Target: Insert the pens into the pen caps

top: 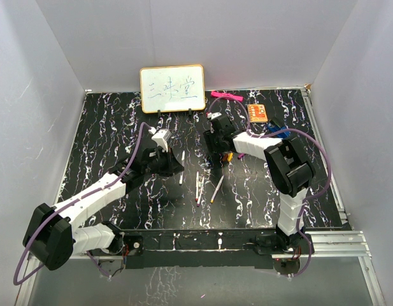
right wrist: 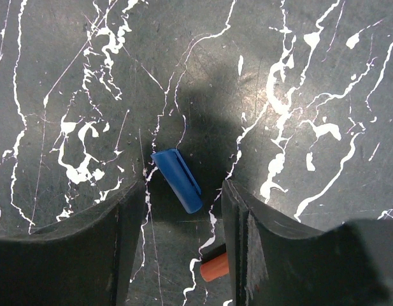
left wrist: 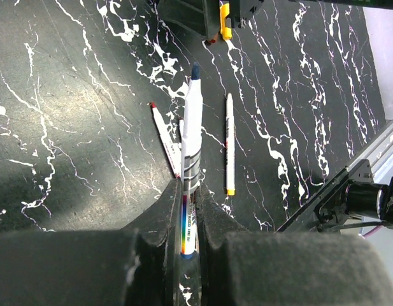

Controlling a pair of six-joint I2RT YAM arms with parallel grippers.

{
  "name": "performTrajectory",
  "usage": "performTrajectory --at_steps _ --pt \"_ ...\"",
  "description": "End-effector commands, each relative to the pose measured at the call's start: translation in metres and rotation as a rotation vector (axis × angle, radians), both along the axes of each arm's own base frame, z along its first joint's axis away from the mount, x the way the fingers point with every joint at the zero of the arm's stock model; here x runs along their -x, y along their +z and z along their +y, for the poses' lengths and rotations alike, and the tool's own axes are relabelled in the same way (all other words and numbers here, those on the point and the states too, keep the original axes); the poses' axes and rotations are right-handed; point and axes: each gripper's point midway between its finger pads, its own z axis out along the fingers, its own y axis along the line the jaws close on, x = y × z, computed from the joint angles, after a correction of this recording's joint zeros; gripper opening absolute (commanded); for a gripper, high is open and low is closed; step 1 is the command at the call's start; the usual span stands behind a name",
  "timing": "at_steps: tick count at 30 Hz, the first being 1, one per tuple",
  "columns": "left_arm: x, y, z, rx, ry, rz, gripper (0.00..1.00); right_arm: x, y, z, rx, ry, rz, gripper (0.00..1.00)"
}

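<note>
The surface (top: 107,127) is black, marbled with thin white veins. The blue-tipped pen (left wrist: 191,146) has a white barrel with black bands and a rainbow stripe near its rear, and sits in the black left claw (left wrist: 188,199). Beside that pen lie a white red-tipped pen (left wrist: 165,137) and a white yellow-tipped pen (left wrist: 229,143). The blue cap (right wrist: 177,180) is plain blue, the orange cap (right wrist: 213,268) plain orange. The whiteboard (top: 172,88) is white with blue writing and a pale wood frame, the marker (top: 227,95) bright pink, the card (top: 258,113) orange.

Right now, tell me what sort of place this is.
Probably a robot test cell: plain white walls box in a black marbled table, an aluminium frame runs along its near edge, and a small whiteboard stands at the back.
</note>
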Motion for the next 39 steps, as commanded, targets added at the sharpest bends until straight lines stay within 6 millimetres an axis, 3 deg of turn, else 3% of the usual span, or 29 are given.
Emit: performTrajectory --at_steps 1,10,15,21,23,26,31,39 --pt "0.001 0.009 0.001 0.033 -0.002 -0.017 0.00 -0.007 0.005 0.006 0.031 0.006 -0.028 0.47" --pt "-0.002 0.008 0.006 0.041 0.015 -0.015 0.00 0.005 -0.017 0.000 0.126 -0.007 0.008 0.43" --pt "-0.003 0.008 0.007 0.039 0.022 -0.014 0.00 0.009 -0.028 -0.004 0.164 -0.017 0.032 0.31" --pt "-0.005 0.008 0.008 0.041 0.024 -0.015 0.00 0.018 -0.047 -0.011 0.213 -0.034 0.079 0.06" --pt "-0.005 0.008 0.009 0.039 0.024 -0.014 0.00 0.021 -0.054 -0.014 0.228 -0.045 0.097 0.03" --pt "-0.005 0.009 0.010 0.038 0.025 -0.015 0.00 0.025 -0.061 -0.016 0.237 -0.045 0.120 0.04" --pt "-0.006 0.007 0.009 0.036 0.022 -0.009 0.00 0.024 -0.063 -0.016 0.243 -0.047 0.120 0.20" --pt "-0.006 0.006 0.009 0.037 0.019 -0.002 0.00 0.015 -0.064 -0.012 0.258 -0.045 0.111 0.23"
